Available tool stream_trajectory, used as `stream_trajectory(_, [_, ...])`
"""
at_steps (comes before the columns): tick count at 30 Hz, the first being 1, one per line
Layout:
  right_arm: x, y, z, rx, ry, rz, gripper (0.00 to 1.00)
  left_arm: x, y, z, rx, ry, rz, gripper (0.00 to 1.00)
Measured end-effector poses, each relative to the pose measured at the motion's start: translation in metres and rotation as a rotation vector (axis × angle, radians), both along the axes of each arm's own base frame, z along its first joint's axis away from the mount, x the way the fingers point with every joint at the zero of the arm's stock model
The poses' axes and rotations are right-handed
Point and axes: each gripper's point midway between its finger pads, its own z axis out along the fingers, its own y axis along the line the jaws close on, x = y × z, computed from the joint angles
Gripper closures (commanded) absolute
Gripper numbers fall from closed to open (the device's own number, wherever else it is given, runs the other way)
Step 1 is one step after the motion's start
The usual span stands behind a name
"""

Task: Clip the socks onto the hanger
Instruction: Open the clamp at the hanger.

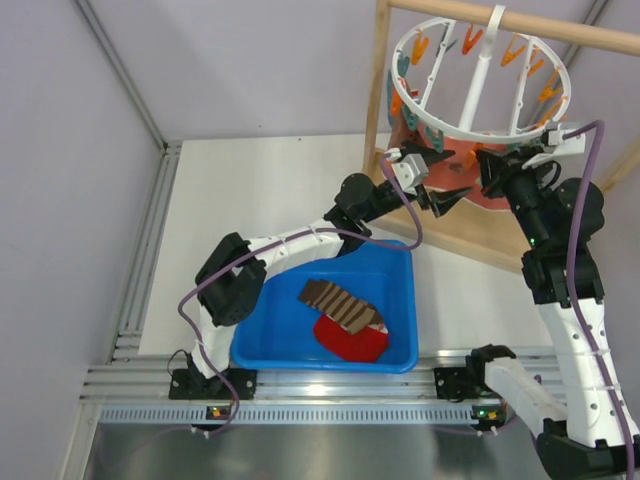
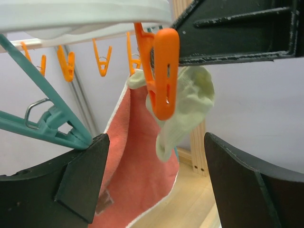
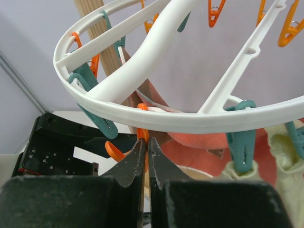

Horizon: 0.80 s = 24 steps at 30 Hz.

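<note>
Socks point(image 1: 340, 305) lie in blue bin point(image 1: 262, 345); right gripper point(image 3: 145, 142) pinches orange clothespin point(image 2: 161, 71) on hanger point(image 1: 470, 133).

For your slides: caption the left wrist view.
Orange clothespin under the white hanger hangs in front of a pale sock, framed by the open left tool.

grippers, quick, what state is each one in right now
Left gripper: open, holding nothing.
Right gripper: shut on an orange clothespin.
</note>
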Motion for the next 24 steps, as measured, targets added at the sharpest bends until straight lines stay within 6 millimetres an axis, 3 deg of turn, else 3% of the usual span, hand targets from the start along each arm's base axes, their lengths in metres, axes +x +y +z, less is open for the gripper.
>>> stream_trajectory(10, [-0.003,0.0,-0.004,0.0,0.023,0.003,1.0,0.002,0.001,0.012,-0.029,-0.039,0.056,0.35])
stream_trajectory(18, [-0.004,0.003,-0.003,0.008,0.021,0.019,1.0,-0.01,-0.005,0.022,-0.047,-0.06,0.037,0.42])
stream_trajectory(24, [-0.004,0.006,-0.002,0.014,0.021,0.037,1.0,-0.011,-0.004,0.042,-0.079,-0.064,0.04,0.53])
